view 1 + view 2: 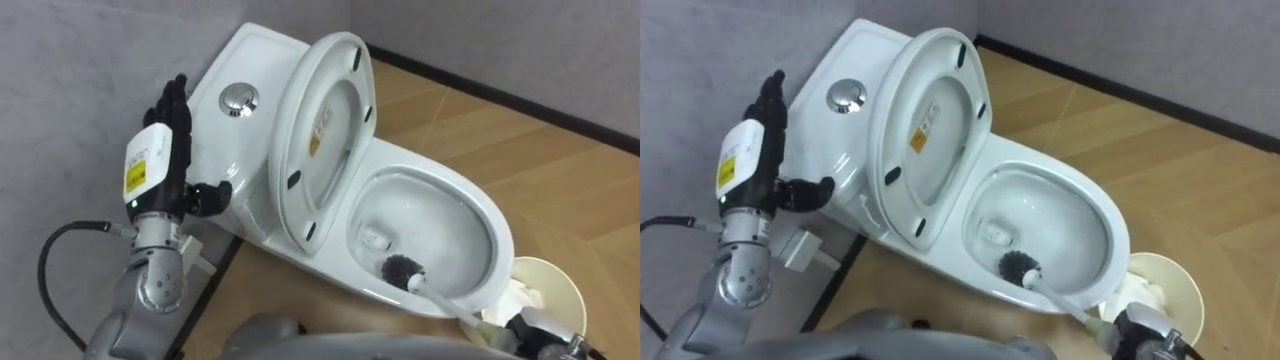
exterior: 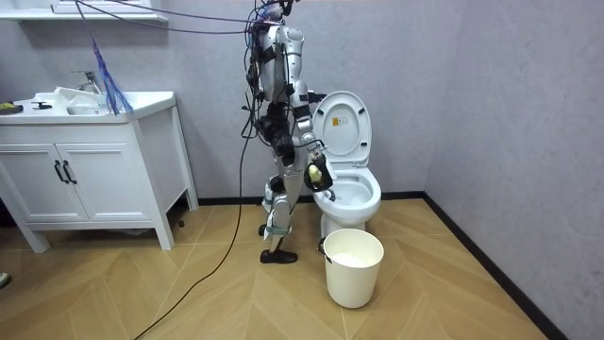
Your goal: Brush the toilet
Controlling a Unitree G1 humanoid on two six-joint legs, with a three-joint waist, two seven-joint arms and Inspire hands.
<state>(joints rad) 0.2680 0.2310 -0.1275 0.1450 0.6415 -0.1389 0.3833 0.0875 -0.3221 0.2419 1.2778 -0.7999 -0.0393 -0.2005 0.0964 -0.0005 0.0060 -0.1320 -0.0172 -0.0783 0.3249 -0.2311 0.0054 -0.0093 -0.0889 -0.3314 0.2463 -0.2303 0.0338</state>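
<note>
A white toilet (image 1: 487,222) stands against the grey wall with its seat and lid (image 1: 325,130) raised. The black head of the toilet brush (image 1: 402,270) rests inside the bowl near the side rim, on my side. Its white handle (image 1: 452,302) slants down to my right hand (image 1: 535,332) at the lower right edge, which is shut on it. My left hand (image 1: 160,155) is held up beside the cistern (image 1: 225,150), open with its fingers straight, touching nothing. In the room view I stand right at the toilet (image 2: 349,194), leaning over the bowl.
A white bucket (image 1: 548,285) stands on the wooden floor just in front of the bowl, close to my right hand. The cistern top carries a round flush button (image 1: 238,97). A white vanity with a sink (image 2: 85,161) stands at the room view's left.
</note>
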